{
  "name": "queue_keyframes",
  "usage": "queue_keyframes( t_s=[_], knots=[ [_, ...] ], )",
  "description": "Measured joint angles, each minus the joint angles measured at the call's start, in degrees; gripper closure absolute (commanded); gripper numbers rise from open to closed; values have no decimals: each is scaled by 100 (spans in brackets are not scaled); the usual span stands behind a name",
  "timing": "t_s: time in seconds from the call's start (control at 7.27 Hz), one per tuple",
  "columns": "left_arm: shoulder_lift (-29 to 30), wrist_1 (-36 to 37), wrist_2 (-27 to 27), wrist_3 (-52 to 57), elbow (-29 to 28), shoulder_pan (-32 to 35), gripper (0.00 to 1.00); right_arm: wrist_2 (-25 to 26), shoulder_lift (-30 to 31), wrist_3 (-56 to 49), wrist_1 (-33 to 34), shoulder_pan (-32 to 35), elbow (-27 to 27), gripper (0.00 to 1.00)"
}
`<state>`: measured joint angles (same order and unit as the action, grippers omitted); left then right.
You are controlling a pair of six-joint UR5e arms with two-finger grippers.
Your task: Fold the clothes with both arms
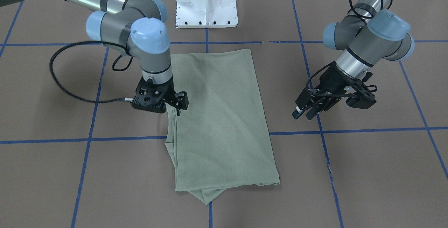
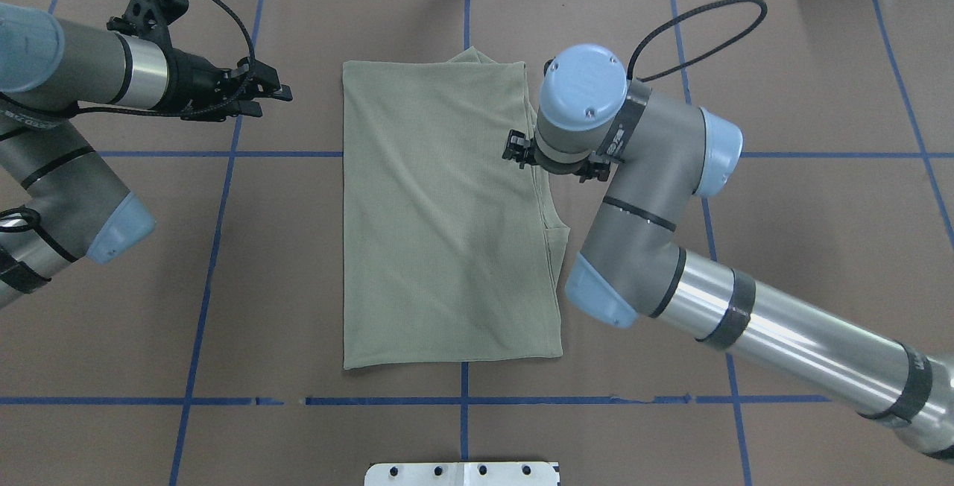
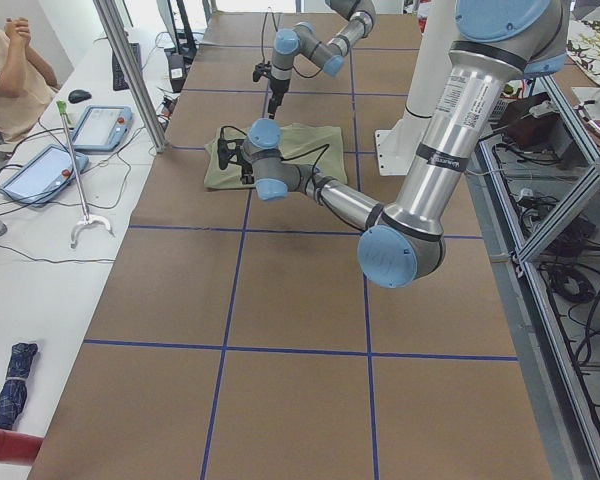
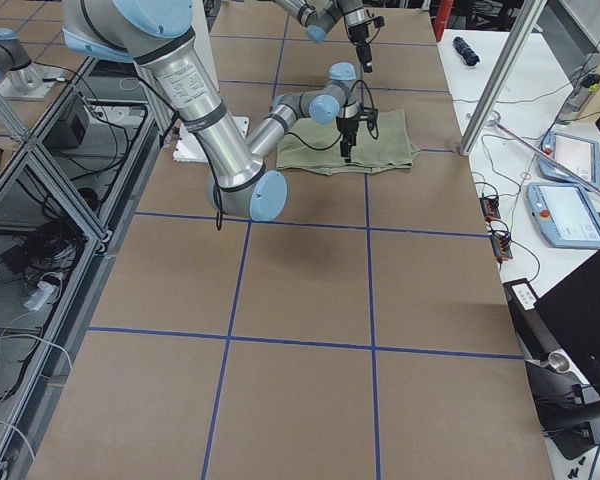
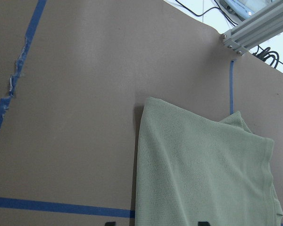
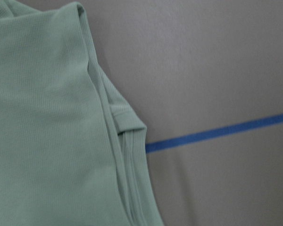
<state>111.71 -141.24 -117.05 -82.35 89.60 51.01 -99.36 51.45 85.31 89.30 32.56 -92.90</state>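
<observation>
Table: Brown paper is covering the table (image 1: 367, 172), and blue tape lines (image 1: 350, 129) are dividing it into squares; my white pedestal base (image 1: 206, 4) is standing at my edge of it.
Shirt: The sage-green shirt (image 1: 220, 116) is lying flat in the middle of the table, folded into 1 long rectangle running away from me, with a cloth corner poking out at its far end.
Right gripper: My right gripper (image 1: 176, 107) is pointing straight down at the shirt's right-hand long edge, where the folded layers are stacking up; its jaws are wide open and holding no cloth.
Left gripper: My left gripper (image 1: 303, 113) is hovering over bare paper well apart from the shirt's left edge, its 2 fingers spread and holding nothing.
Sidelines: A person (image 3: 10, 60) is sitting at the white bench beside the table, near 2 handheld control panels (image 3: 100, 125).
</observation>
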Motion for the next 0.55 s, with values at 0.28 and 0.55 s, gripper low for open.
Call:
queue_keyframes(
  t_s=[0.28,0.55],
  knots=[
    [0,0,11,0,-7,-2,34,535,523,1751,0,-851,-801,0],
    [-2,0,23,0,-6,-3,34,794,984,2826,7,-1477,-1342,1]
  ],
)
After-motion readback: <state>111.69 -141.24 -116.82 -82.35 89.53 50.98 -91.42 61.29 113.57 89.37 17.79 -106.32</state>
